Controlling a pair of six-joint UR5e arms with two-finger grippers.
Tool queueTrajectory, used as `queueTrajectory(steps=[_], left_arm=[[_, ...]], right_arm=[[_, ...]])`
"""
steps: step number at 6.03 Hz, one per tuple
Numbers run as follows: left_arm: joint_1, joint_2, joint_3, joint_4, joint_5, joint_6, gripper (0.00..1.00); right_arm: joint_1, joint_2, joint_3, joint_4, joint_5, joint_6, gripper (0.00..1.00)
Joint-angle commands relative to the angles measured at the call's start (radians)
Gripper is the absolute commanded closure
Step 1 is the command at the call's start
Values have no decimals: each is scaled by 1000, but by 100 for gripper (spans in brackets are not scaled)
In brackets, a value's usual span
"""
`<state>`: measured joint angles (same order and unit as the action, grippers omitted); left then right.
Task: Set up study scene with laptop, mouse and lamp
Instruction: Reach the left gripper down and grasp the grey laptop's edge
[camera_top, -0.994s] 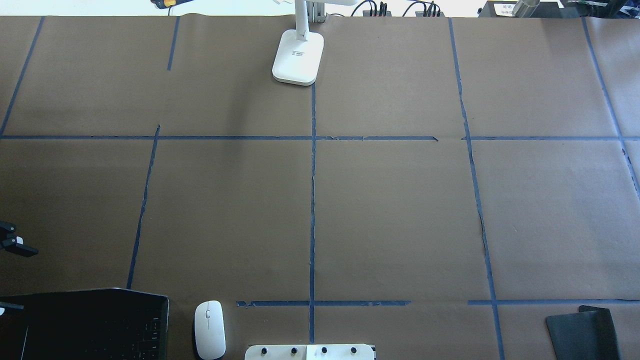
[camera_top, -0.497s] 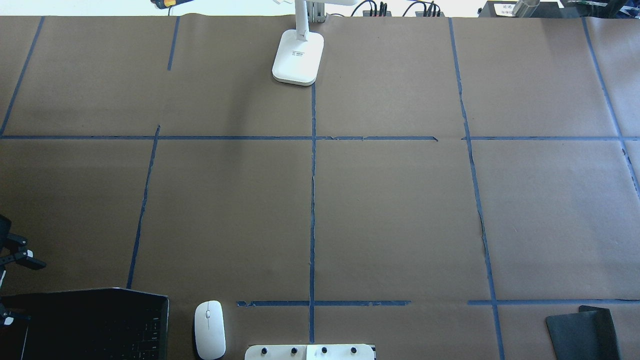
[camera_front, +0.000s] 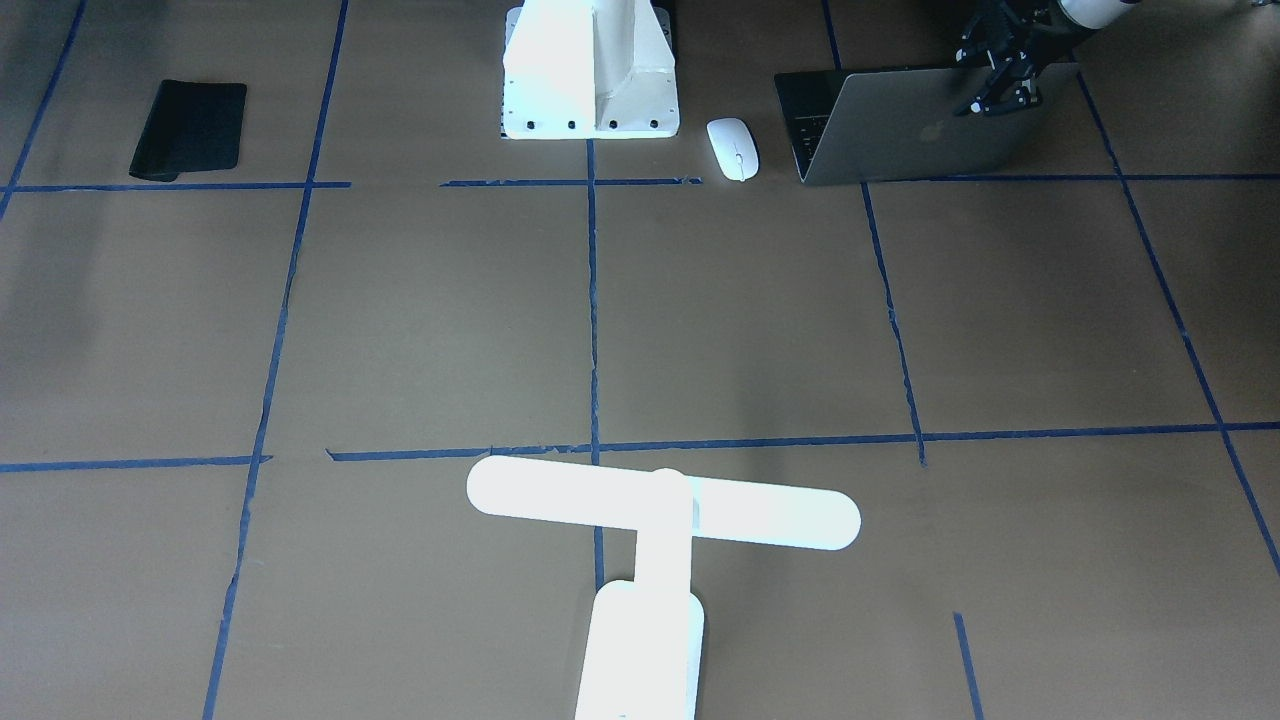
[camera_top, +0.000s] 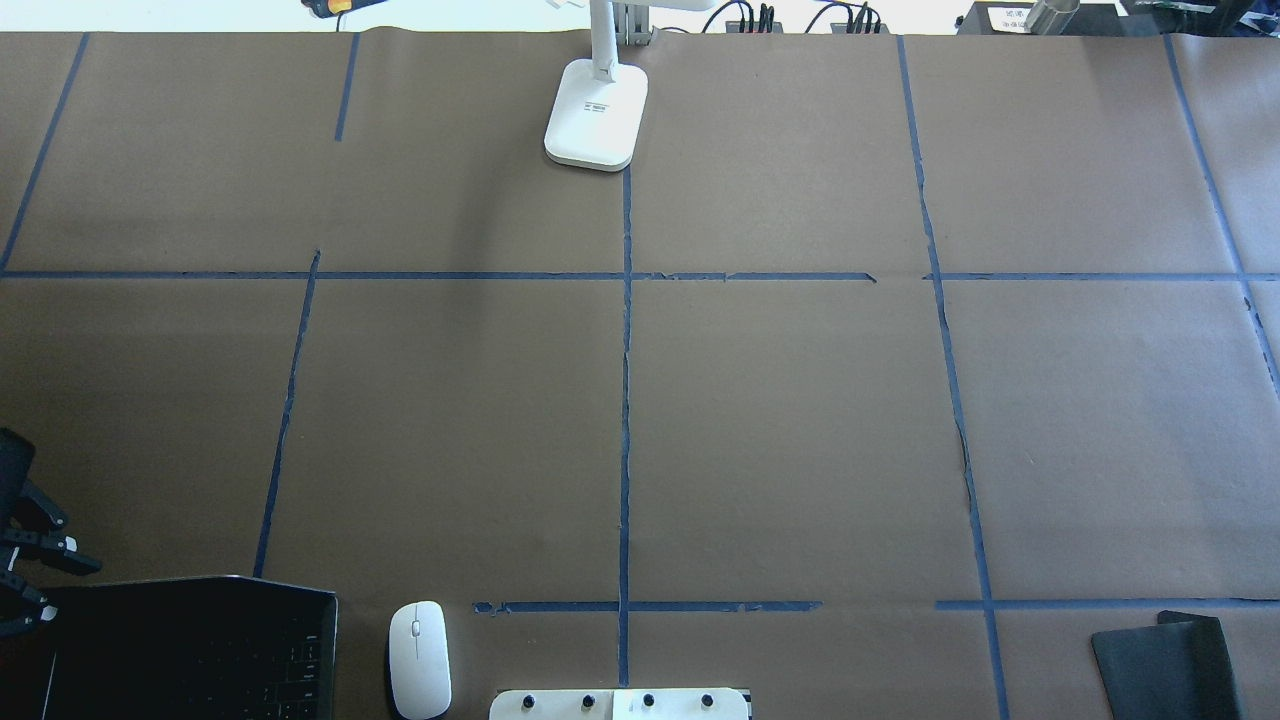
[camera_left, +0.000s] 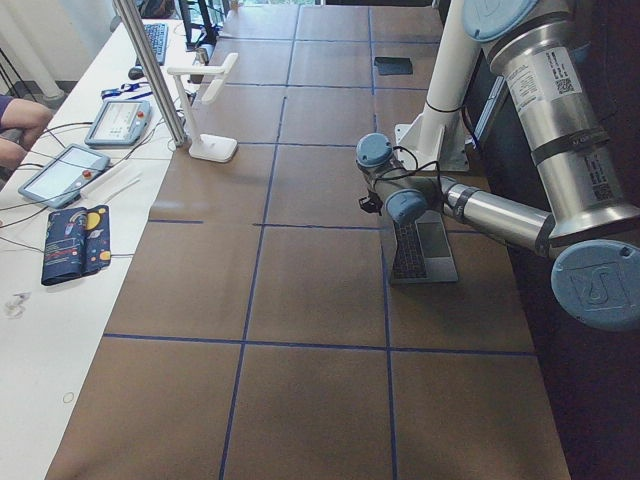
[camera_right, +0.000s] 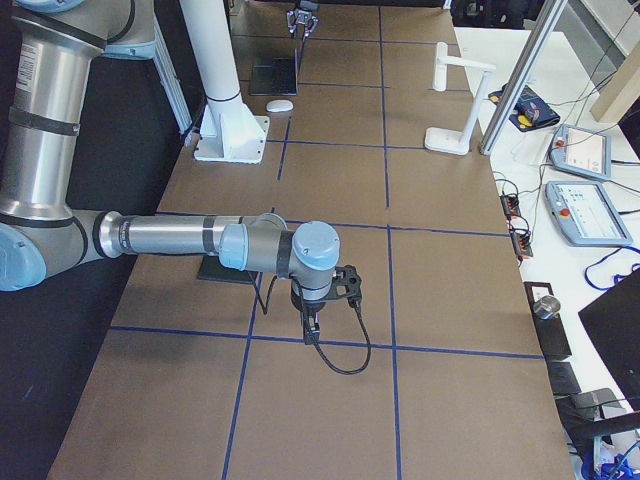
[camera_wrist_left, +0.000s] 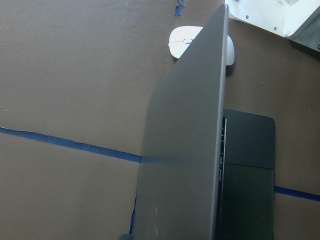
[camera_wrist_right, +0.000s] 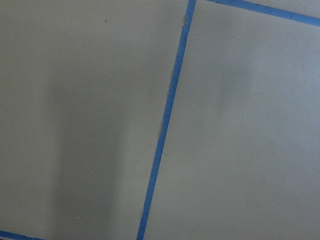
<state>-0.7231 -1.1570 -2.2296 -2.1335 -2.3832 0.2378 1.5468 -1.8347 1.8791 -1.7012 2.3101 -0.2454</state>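
Clock refs use the overhead view, with 12 as the table edge away from the robot.

- **Laptop:** The laptop (camera_top: 190, 650) sat open at the 7 o'clock corner. Its keyboard faced the robot and the lid was raised, apple logo toward the operators' side.
- **Left gripper:** The left gripper (camera_front: 1000, 90) was at the lid's top edge, near its 9 o'clock end, jaws partly open and closing. In the overhead view one finger lay on each side of that edge. I couldn't tell whether either finger touched the lid, and it gripped nothing that I could see.
- **Left wrist view:** It looked down the lid edge-on, with keys and trackpad to one side and the mouse past the lid's far end.
- **Mouse:** The mouse (camera_top: 419, 660) lay on the brown paper (camera_top: 800, 420) just at 3 o'clock of the laptop, not touching it. It sat between the laptop and the white pedestal (camera_top: 620, 703) at 6 o'clock.
- **Lamp:** The lamp (camera_top: 597, 110) stood upright at 12 o'clock, beside the centre tape line (camera_top: 625, 400), with its bar head level.
- **Black pad:** The black pad (camera_top: 1160, 660) lay flat at the 5 o'clock corner.
- **Right gripper:** The right gripper (camera_right: 312, 325) showed only in the right-side view. It pointed down over bare paper near a tape crossing, well apart from all three items. I couldn't tell how far open it was. Its wrist view had only paper and tape.
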Motion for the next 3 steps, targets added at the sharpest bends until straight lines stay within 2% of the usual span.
queueTrajectory(steps=[1, 3], left_arm=[[-2, -22, -2, -2, -5, 6, 99], [-25, -49, -9, -2, -5, 8, 100]], right_arm=[[-1, 0, 0, 0, 0, 0, 0], [-1, 0, 0, 0, 0, 0, 0]])
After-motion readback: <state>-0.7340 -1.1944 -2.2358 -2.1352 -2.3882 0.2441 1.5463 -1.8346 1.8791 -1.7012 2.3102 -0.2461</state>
